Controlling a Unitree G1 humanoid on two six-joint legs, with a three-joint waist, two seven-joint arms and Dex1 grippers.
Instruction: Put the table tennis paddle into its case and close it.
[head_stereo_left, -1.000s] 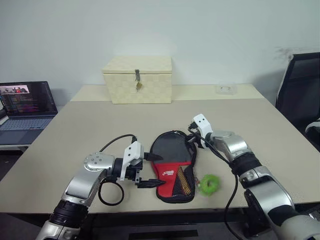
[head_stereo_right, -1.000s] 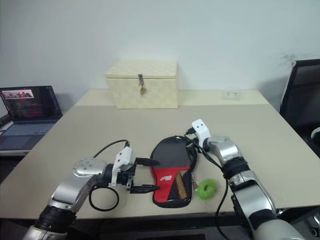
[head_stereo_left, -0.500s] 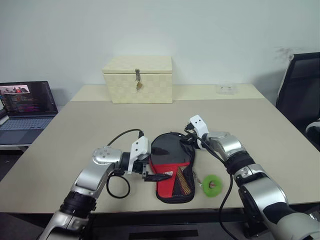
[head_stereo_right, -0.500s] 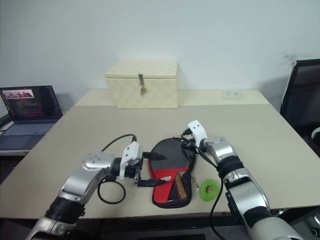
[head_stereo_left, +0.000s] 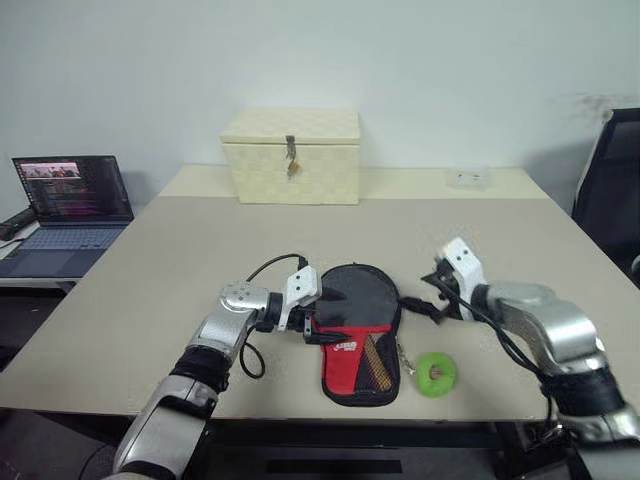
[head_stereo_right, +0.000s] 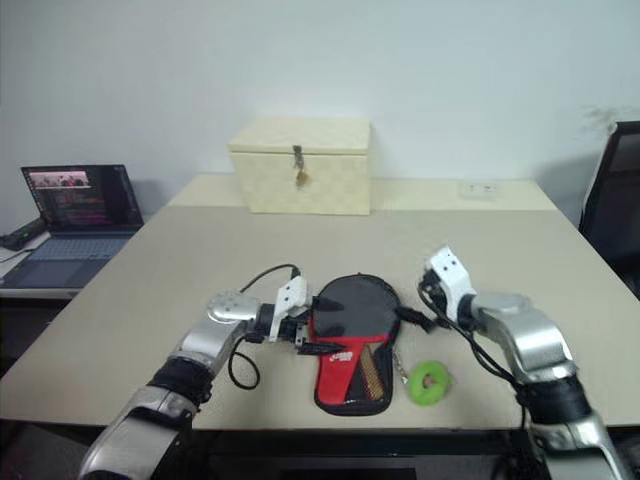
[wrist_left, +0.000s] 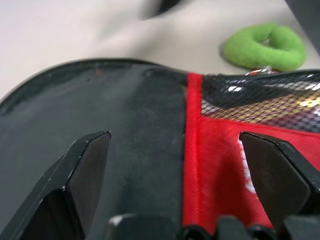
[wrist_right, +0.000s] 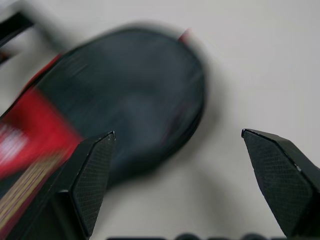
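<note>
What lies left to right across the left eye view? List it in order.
Laptop → left gripper → case → green zipper tag → right gripper's arm.

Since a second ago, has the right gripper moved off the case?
Yes. The right gripper has drawn back to the right, clear of the case, and opened.
</note>
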